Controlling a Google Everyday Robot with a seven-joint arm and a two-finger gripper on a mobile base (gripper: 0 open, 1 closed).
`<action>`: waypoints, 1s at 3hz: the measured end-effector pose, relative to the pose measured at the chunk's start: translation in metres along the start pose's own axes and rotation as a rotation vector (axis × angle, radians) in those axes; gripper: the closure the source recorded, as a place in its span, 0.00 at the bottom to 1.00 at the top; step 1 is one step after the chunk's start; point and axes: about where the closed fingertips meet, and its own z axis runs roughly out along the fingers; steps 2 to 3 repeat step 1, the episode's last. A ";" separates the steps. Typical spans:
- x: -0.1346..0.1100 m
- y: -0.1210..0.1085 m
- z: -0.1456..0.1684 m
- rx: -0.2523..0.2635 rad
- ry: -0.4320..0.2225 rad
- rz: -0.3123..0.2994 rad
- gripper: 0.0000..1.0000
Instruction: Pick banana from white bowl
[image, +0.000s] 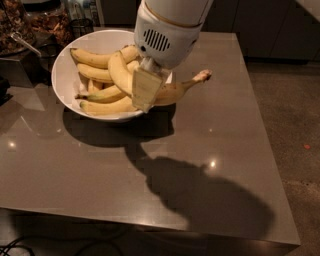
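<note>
The white bowl (65, 75) stands at the back left of the grey-brown table (210, 150) and holds several yellow bananas (100, 60). My gripper (145, 92) hangs from the white arm over the bowl's right rim. It is shut on the banana (175, 90), which lies roughly level with its pale stem tip (204, 76) pointing right, out past the rim. The banana's left end is hidden behind the pale finger (144, 87). The banana seems lifted slightly above the pile.
Dark containers with snacks (45, 20) and a metal scoop (22, 42) stand behind the bowl at the back left. The table's right edge (265, 130) drops to the floor. The arm's shadow (200, 195) falls on the front of the table.
</note>
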 end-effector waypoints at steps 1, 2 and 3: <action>0.000 0.001 0.000 -0.002 -0.002 0.002 1.00; 0.000 0.001 0.000 -0.002 -0.002 0.002 1.00; 0.000 0.001 0.000 -0.002 -0.002 0.002 1.00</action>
